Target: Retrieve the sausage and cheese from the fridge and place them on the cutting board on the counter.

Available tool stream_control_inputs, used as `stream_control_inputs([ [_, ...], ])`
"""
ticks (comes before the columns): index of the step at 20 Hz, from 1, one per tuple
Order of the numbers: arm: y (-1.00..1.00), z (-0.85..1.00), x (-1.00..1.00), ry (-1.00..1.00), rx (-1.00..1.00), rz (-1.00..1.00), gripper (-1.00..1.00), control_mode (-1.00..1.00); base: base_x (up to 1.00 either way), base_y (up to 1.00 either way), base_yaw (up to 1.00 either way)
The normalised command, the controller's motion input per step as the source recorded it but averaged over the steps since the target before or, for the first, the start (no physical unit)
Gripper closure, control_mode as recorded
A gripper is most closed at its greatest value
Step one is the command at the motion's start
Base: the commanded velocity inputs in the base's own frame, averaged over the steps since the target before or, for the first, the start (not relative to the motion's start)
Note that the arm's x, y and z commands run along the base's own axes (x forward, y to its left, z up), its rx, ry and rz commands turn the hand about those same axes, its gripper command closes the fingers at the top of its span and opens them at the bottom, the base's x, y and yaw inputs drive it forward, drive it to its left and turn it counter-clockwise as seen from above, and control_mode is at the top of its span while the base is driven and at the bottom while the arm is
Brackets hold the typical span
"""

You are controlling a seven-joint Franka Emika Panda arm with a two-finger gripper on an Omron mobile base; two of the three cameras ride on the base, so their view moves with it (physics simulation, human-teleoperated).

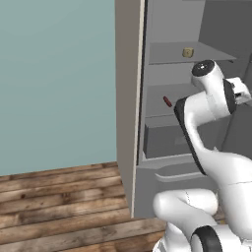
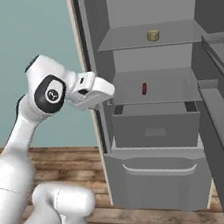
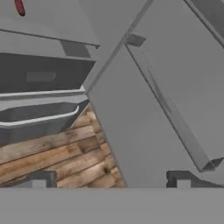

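Your right base view looks straight into the tall grey open fridge (image 2: 153,103), down to its pulled-out grey drawer (image 2: 156,125) (contents hidden). Your hand view adds the wooden plank floor (image 3: 65,153) below the door. The small pale tan cheese chunk (image 2: 153,35) sits on the upper shelf, the short red-brown sausage (image 2: 144,89) on the shelf below. The end effector (image 3: 109,181) hangs with fingers spread apart, empty.

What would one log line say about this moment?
fridge: door open | sausage: middle shelf | cheese: upper shelf | gripper: open, empty, outside fridge
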Motion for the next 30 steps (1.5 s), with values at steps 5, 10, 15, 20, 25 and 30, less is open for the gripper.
stream_control_inputs([
  [5,0.01,-0.17,0.49,-0.17,0.37,0.48,-1.0,-1.0,0.0,0.0,0.0],
  [10,0.3,-0.37,0.18,-0.13,0.38,0.41,-1.0,-1.0,0.0,0.0,0.0],
  [15,0.63,-0.05,0.0,-0.07,0.14,0.23,-1.0,-1.0,0.0,0.0,0.0],
  [20,0.42,0.26,-0.02,-0.1,0.0,0.04,-1.0,-1.0,0.0,0.0,0.0],
  [25,0.09,0.22,-0.18,-0.08,0.0,-0.04,-1.0,-1.0,0.0,0.0,0.0],
  [30,0.14,0.21,-0.29,-0.06,0.0,-0.14,-1.0,-1.0,0.0,0.0,0.0],
])
